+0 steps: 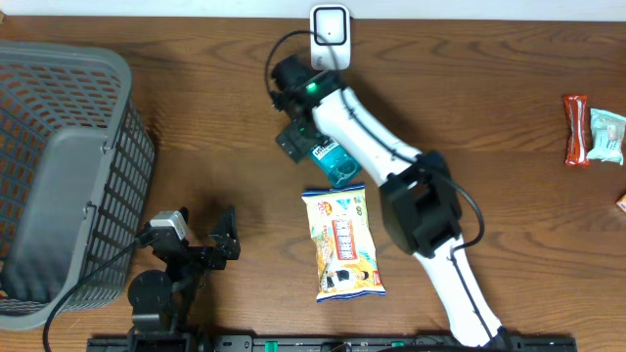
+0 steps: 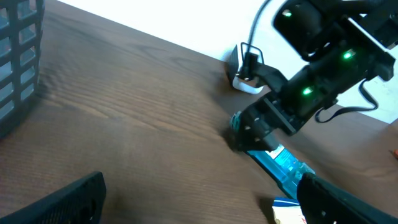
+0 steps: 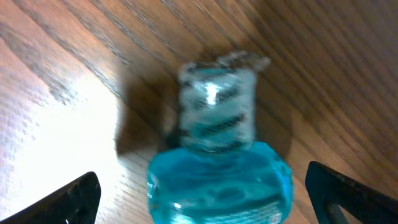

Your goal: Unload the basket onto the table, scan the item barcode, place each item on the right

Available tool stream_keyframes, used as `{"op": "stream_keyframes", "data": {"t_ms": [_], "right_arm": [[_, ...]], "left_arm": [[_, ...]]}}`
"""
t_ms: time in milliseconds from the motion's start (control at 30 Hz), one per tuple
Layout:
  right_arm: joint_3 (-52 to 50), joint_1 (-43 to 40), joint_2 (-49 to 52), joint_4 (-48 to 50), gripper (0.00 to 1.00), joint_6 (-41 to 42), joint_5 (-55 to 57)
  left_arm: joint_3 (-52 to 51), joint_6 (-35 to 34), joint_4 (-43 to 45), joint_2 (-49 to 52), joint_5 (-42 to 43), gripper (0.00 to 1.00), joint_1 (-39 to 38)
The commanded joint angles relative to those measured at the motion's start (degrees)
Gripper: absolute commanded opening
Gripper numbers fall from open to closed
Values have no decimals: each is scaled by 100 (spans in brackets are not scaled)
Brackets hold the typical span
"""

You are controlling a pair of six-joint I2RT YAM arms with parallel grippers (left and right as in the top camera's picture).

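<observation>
A grey mesh basket [image 1: 93, 147] stood at the left end of the wooden worktop [image 1: 509, 88], and its solid grey floor showed through the open top. Just beside it, near the front edge, the left claw [image 2: 202, 183] was held up over bare wood with its fingers spread wide, gripping nothing.

The task's item was a small blue bottle [image 1: 333, 163] with a clear cap [image 3: 217, 115]. It lay on its side near the middle of the worktop, towards the back. Whether the blue was the plastic or a liquid inside could not be told. The right claw [image 3: 202, 180] was down over it with the jaws wide apart, one finger on each side of the bottle's body and neither pressing against it. The bottle rested on the wood.

Behind the bottle, at the back edge, stood the white scanner [image 1: 330, 29]. A printed snack packet [image 1: 344, 244] lay flat just in front of the bottle. Well apart from all this, two wrapped bars lay side by side at the far right edge – one red [image 1: 576, 130], one pale [image 1: 606, 137].
</observation>
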Motion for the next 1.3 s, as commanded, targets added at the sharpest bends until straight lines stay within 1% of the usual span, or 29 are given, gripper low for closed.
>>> {"op": "stream_keyframes", "data": {"t_ms": [0,67,133,200,333,367,433,567,667,733,800,1067,1167,1267], "right_arm": [[-225,109,-223,55,99,573,1086],[-354,107,-197,83,98,640,1099],[-520,105,-164,175,93,636,1117],[-654,96,-160,258,85,636,1132],[-918,90,-160,474,77,634,1128],[-973,83,-160,529,71,634,1128],[-1005,74,-160,546,63,634,1117],[-973,74,-162,544,52,566,903],[-866,17,-162,487,50,378,376],[-752,-83,-162,374,47,229,-175],[-686,-188,-162,310,43,153,-481],[-662,-688,-162,116,45,-168,-1231],[-662,-868,-162,57,44,-173,-1266],[-662,-973,-162,31,41,-188,-1263]], "left_arm": [[-94,13,-120,-20,70,98,-17],[-94,13,-120,-20,70,98,-17],[-94,13,-120,-20,70,98,-17],[-94,13,-120,-20,70,98,-17],[-94,13,-120,-20,70,98,-17],[-94,15,-120,-20,70,98,-17],[-94,13,-120,-20,70,98,-17],[-94,15,-120,-20,70,98,-17],[-94,13,-120,-20,70,98,-17],[-94,13,-120,-20,70,98,-17],[-94,13,-120,-20,70,98,-17],[-94,15,-120,-20,70,98,-17],[-94,13,-120,-20,70,98,-17],[-94,13,-120,-20,70,98,-17]]}}
